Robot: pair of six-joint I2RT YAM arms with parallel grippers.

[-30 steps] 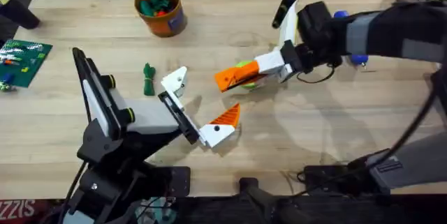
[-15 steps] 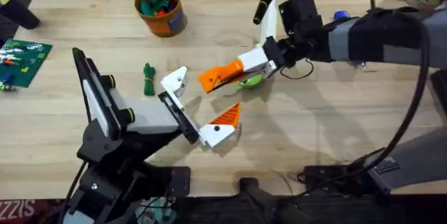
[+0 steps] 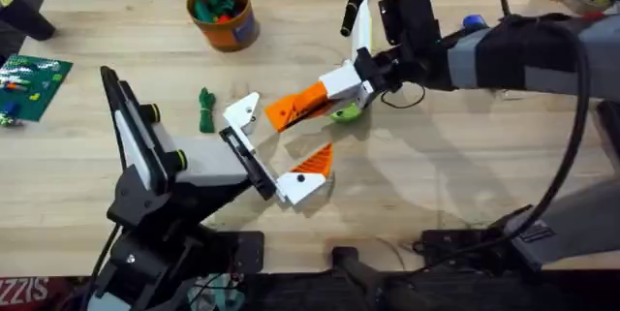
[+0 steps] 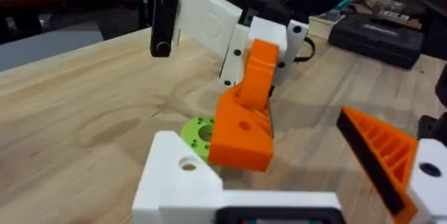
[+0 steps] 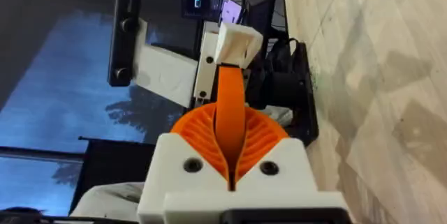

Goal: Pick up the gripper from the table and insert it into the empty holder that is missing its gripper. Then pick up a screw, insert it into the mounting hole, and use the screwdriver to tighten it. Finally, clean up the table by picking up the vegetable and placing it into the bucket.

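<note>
The orange ribbed gripper (image 3: pixel 294 108) hangs just above the table, and my right gripper (image 3: pixel 327 95) is shut on its thin end. Its thick end points at the empty holder (image 3: pixel 242 112), a white bracket on my left arm's jaw rail, and stops just short of it. The left wrist view shows the gripper (image 4: pixel 241 126) right behind the empty holder (image 4: pixel 178 182), whose mounting hole (image 4: pixel 187 164) is bare. My left gripper (image 3: pixel 274 148) is open, with its one orange finger (image 3: pixel 313 162) on the other side. The dark green vegetable (image 3: pixel 205 109) lies left of the holder. The bucket (image 3: pixel 223 15) stands at the back.
A lime-green disc (image 3: pixel 347 112) lies under the right gripper. The bucket holds green and orange toys. A green board (image 3: pixel 34 83) and a black object (image 3: pixel 24 15) sit at the far left edge. A small blue item (image 3: pixel 472 22) lies behind the right arm.
My right gripper has carried the orange gripper leftward, from over the lime-green disc toward the empty holder. The left arm has stayed still.
</note>
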